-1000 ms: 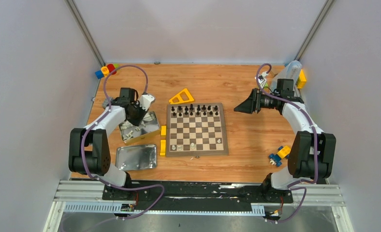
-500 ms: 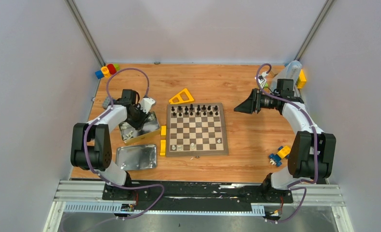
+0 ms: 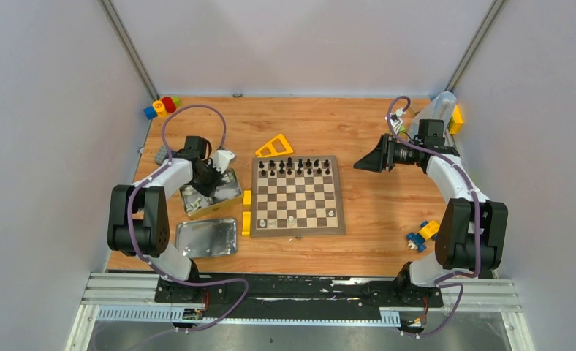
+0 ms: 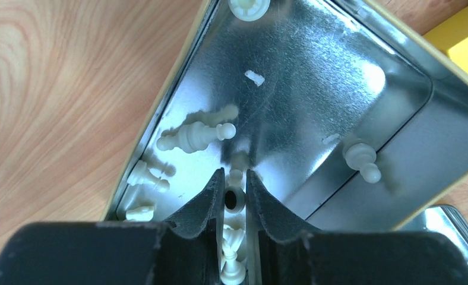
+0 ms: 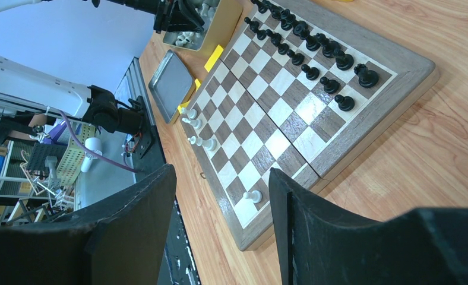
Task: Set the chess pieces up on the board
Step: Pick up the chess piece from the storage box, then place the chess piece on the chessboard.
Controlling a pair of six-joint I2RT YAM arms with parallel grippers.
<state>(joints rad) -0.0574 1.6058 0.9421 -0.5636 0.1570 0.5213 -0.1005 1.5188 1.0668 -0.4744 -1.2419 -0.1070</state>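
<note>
Left jaws pinch a pale piece (image 4: pixel 235 184) inside the tin (image 4: pixel 338 77), hidden overhead; right jaws gape.

a robotics lab: robot arms (image 3: pixel 142 219) are sitting on an aluminium rail (image 3: pixel 307 290), pale panels (image 3: pixel 51 146) are enclosing the wooden table (image 3: pixel 380 212), cluttered racks (image 5: pixel 12 172) are standing beyond.

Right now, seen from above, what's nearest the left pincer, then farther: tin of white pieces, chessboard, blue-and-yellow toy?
1. Tin of white pieces: around the left pincer, which pinches a white piece.
2. Chessboard: just to its right.
3. Blue-and-yellow toy: far right edge.
</note>
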